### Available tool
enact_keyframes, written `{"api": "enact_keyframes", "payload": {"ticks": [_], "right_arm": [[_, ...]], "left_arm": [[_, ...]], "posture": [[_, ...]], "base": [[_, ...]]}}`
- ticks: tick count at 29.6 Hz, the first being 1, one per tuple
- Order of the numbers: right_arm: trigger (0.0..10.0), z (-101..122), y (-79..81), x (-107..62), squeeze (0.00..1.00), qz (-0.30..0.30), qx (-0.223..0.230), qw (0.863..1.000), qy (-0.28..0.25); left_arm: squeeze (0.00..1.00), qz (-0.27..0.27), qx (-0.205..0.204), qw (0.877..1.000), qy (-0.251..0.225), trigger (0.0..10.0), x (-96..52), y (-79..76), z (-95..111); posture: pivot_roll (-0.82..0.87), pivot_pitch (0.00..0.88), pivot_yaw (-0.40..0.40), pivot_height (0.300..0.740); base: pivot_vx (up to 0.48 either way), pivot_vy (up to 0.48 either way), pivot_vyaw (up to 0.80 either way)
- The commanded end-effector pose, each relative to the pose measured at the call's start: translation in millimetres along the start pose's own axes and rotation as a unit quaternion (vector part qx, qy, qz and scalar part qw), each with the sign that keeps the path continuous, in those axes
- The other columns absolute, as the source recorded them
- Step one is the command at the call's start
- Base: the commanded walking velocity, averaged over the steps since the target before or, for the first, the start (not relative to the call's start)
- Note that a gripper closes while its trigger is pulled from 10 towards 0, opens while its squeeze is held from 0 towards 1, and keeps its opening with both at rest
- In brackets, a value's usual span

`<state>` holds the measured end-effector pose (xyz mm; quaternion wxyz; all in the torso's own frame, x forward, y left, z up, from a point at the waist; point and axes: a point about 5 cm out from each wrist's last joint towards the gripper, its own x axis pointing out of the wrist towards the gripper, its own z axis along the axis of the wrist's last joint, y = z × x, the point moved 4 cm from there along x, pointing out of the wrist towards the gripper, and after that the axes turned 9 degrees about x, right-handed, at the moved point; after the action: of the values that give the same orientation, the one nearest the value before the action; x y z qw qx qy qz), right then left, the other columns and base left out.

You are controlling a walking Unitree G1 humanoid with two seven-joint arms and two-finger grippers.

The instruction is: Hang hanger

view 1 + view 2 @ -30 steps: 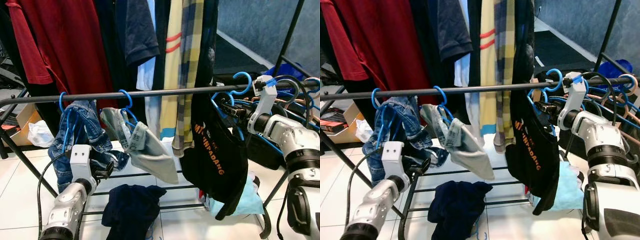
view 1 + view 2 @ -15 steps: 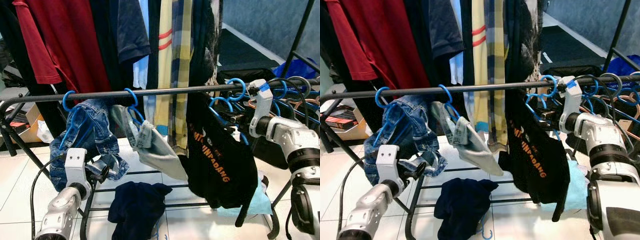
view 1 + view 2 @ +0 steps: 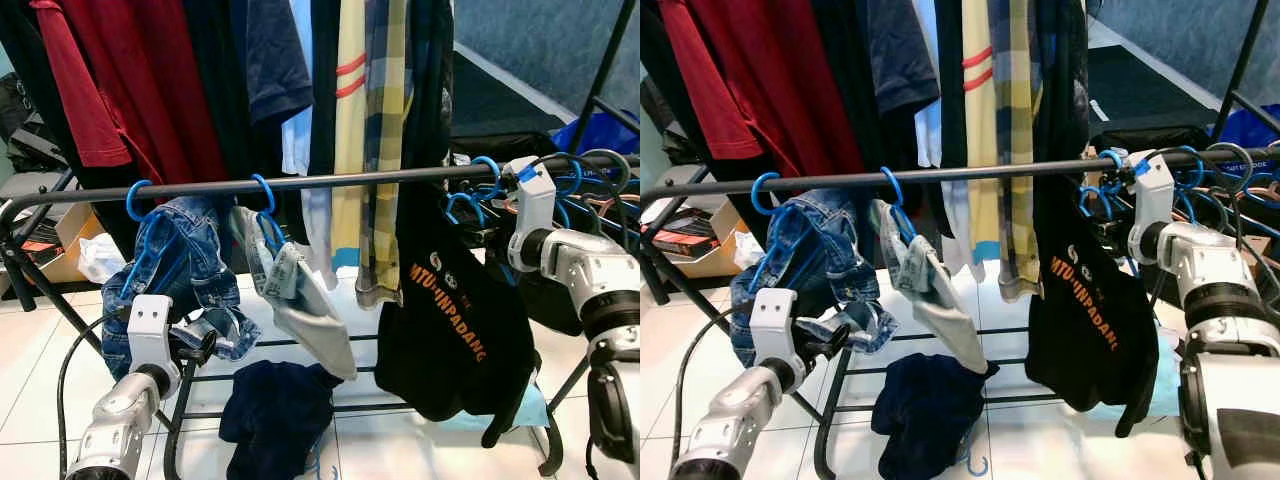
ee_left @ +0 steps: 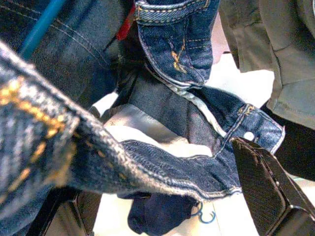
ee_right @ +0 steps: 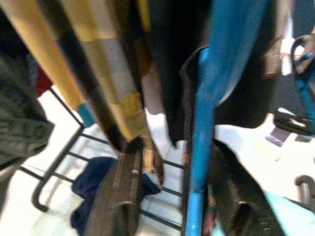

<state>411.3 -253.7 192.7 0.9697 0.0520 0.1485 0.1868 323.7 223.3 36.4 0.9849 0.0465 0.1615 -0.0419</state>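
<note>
Right end effector (image 3: 480,232) open around blue hanger (image 3: 470,205) carrying black shirt (image 3: 455,330), hook over rail (image 3: 300,184). Left end effector (image 3: 200,345) below rail, spread around jeans (image 3: 175,270) hem.

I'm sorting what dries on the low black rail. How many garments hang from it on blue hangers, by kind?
Denim jeans: 1
Grey-green garment: 1
Black shirt with orange print: 1
Total: 3, all on the black rail; the right gripper is at the black shirt's hanger.
</note>
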Motion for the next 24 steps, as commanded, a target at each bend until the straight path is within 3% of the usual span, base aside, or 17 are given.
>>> {"api": "enact_keyframes", "payload": {"ticks": [1, 5, 8, 16, 17, 20, 21, 24], "right_arm": [[10.0, 3.8, 8.8, 2.2, 1.00, 0.025, 0.008, 0.999, -0.020], [10.0, 10.7, 22.5, -2.9, 1.00, 0.076, 0.033, 0.994, -0.065], [10.0, 9.5, 51.1, -25.9, 1.00, 0.167, 0.043, 0.980, -0.102], [10.0, 3.9, 75.4, -55.6, 1.00, 0.221, 0.036, 0.968, -0.115], [10.0, -22.7, 87.8, -65.8, 0.34, 0.237, 0.016, 0.970, -0.056], [10.0, -35.4, 92.2, -69.7, 0.34, 0.242, 0.012, 0.970, -0.030], [10.0, -48.4, 92.2, -71.5, 0.00, 0.237, 0.014, 0.971, -0.007], [10.0, -59.2, 89.0, -71.8, 0.00, 0.225, 0.020, 0.974, 0.009]], "left_arm": [[0.00, 0.004, 0.006, 1.000, 0.014, 10.0, 0.1, 1.5, -5.9], [0.00, 0.004, 0.004, 1.000, 0.016, 10.0, 1.4, -1.6, -7.6], [0.00, 0.005, -0.004, 1.000, 0.021, 10.0, 2.7, -6.9, -12.3], [0.00, 0.007, -0.013, 0.999, 0.036, 10.0, 2.2, -9.1, -23.1], [0.00, 0.007, -0.020, 0.998, 0.051, 10.0, 2.1, -12.4, -31.5], [0.00, 0.005, -0.023, 0.998, 0.055, 10.0, 2.2, -14.0, -34.1], [0.00, 0.004, -0.025, 0.998, 0.058, 10.0, 2.8, -16.2, -35.7], [0.00, 0.001, -0.028, 0.998, 0.060, 10.0, 3.7, -19.0, -36.5]], "posture": [[-0.06, 0.052, 0.076, 0.740], [-0.07, 0.044, 0.071, 0.740], [-0.08, 0.036, 0.061, 0.740], [-0.11, 0.030, 0.051, 0.740], [-0.13, 0.023, 0.045, 0.740], [-0.13, 0.023, 0.045, 0.740], [-0.14, 0.018, 0.042, 0.740], [-0.14, 0.012, 0.039, 0.740]], "base": [[0.000, 0.000, 0.00], [0.000, 0.000, 0.00], [0.000, 0.000, 0.00], [0.000, 0.000, 0.00], [0.000, 0.000, 0.00], [0.000, 0.000, 0.00], [0.000, 0.000, 0.00], [0.000, 0.000, 0.00]]}}
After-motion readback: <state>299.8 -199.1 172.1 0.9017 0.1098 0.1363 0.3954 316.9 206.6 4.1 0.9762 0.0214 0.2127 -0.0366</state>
